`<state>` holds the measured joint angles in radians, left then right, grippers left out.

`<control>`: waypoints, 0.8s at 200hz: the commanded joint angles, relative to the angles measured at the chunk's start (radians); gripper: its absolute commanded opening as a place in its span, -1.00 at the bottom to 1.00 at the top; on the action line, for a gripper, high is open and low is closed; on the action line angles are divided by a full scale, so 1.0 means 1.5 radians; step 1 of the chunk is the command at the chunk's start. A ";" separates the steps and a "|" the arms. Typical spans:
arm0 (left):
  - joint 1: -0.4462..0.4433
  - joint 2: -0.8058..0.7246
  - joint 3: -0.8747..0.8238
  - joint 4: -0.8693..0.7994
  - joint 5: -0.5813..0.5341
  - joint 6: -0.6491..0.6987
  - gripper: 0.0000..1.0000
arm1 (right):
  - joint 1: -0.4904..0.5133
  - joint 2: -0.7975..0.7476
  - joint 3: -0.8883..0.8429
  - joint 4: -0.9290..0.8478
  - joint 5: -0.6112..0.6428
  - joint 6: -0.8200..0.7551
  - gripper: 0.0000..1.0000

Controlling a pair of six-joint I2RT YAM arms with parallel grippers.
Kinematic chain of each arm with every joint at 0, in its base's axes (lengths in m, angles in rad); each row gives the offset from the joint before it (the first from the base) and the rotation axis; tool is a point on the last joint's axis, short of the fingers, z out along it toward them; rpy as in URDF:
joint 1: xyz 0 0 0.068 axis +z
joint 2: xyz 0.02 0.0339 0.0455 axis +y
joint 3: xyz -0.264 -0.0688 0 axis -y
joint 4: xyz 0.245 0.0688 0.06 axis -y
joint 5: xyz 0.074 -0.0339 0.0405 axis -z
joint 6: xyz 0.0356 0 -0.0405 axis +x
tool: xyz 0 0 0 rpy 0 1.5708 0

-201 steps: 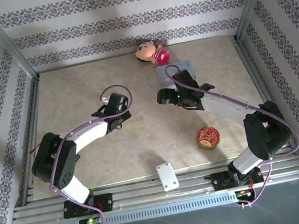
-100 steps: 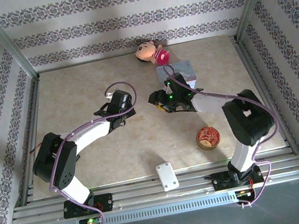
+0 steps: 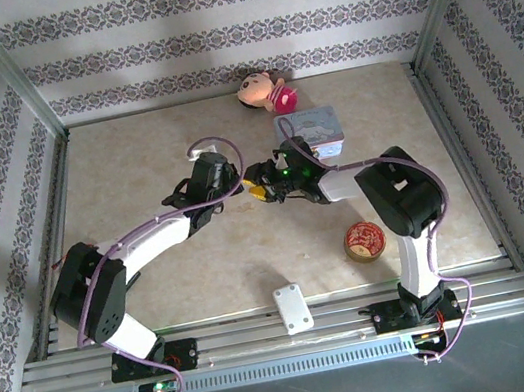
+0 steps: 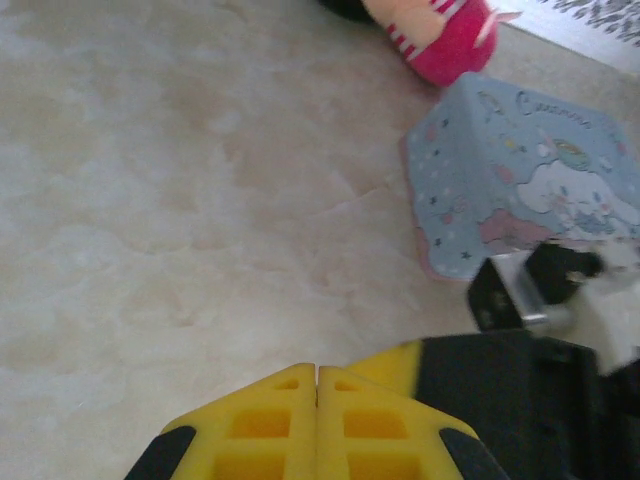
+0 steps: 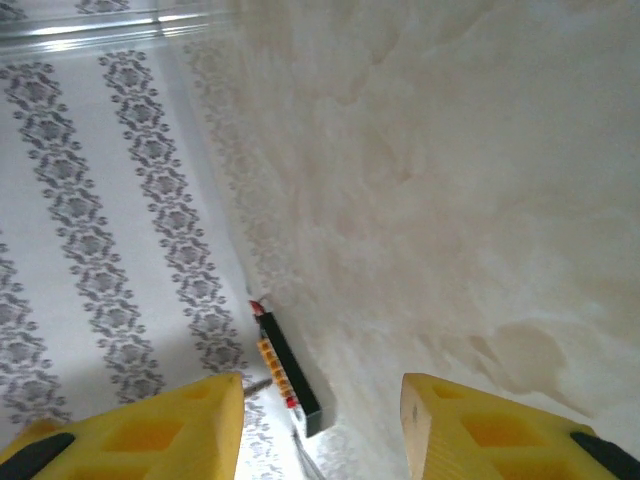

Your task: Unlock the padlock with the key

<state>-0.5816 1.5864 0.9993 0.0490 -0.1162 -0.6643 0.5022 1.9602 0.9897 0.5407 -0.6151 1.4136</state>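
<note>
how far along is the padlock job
Done: nothing I can confirm; the padlock is too small to make out. In hand: left gripper shut and right gripper part open, close together beside the pale-blue tin. Left: getting the key in and turning it.

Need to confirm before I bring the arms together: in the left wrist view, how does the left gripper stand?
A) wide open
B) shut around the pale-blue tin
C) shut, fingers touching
C: the left gripper has its yellow fingers meeting along a thin seam, no gap; the pale-blue tin lies apart, ahead of it.
</note>
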 commanded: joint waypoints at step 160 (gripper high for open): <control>-0.017 -0.099 0.078 -0.061 0.121 0.218 -1.00 | -0.062 -0.099 -0.117 0.164 -0.016 -0.069 -0.07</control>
<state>-0.5964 1.4929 0.9871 0.0872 -0.0380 -0.4839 0.4625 1.9182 0.8829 0.7742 -0.6239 1.5009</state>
